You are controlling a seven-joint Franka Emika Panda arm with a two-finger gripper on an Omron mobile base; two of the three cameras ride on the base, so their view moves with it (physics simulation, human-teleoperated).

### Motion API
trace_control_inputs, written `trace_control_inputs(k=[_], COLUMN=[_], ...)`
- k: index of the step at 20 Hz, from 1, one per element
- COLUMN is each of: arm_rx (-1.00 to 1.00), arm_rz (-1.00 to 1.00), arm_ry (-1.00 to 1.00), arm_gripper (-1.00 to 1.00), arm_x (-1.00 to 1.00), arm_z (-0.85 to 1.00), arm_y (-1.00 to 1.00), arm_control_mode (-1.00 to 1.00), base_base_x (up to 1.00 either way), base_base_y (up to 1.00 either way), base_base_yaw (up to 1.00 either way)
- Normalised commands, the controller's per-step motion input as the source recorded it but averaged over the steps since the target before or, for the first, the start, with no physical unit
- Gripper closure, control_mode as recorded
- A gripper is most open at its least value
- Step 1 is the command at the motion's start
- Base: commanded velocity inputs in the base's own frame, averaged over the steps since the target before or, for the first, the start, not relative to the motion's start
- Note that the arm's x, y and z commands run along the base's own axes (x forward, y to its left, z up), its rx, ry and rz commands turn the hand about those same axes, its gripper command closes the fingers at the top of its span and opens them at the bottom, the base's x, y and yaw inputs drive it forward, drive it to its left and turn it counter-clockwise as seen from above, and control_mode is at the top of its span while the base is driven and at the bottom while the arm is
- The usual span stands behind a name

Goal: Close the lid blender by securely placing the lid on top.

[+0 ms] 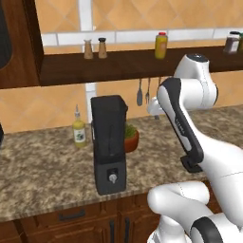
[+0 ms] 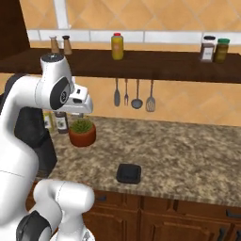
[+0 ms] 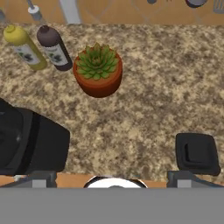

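While the blender (image 1: 109, 142) stands lidless at the counter's (image 2: 188, 146) near edge, its black lid (image 2: 128, 173) lies flat well to the right. The gripper (image 3: 111, 177) hovers high, holding nothing — fingers wide apart. Next, I'd judge: descend onto the lid.

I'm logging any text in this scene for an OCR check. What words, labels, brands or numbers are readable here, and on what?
No text can be read.
yellow bottle: pale label with dark marks, too blurred to read.
dark bottle: similar label, unreadable.
robot forearm: small grey marking, too small to read.
shelf jars: no legible labels.
blender: no visible lettering.
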Motion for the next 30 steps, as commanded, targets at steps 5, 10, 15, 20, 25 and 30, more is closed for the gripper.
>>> trace_control_inputs(k=[5, 10, 15, 20, 25, 30], arm_rx=[0.0, 0.0, 0.0, 0.0, 0.02, 0.11], arm_rz=[0.0, 0.0, 0.0, 0.0, -0.05, -0.09], arm_ry=[0.0, 0.0, 0.0, 0.0, 0.01, 0.14], arm_gripper=[-1.0, -1.0, -1.0, -1.0, -1.0, -1.0], arm_x=[0.0, 0.0, 0.0, 0.0, -0.15, -0.31], arm_z=[0.0, 0.0, 0.0, 0.0, -0.27, -0.89], arm_y=[0.0, 0.0, 0.0, 0.0, -0.78, -1.0], arm_control_mode=[1.0, 1.0, 1.0, 1.0, -1.0, -1.0], base_base_x=[0.68, 0.4, 0.48, 0.11, 0.0, 0.0], base_base_y=[-0.26, -0.44, -0.25, -0.46, -0.14, 0.0], base_base_yaw=[0.0, 0.0, 0.0, 0.0, 0.0, 0.0])
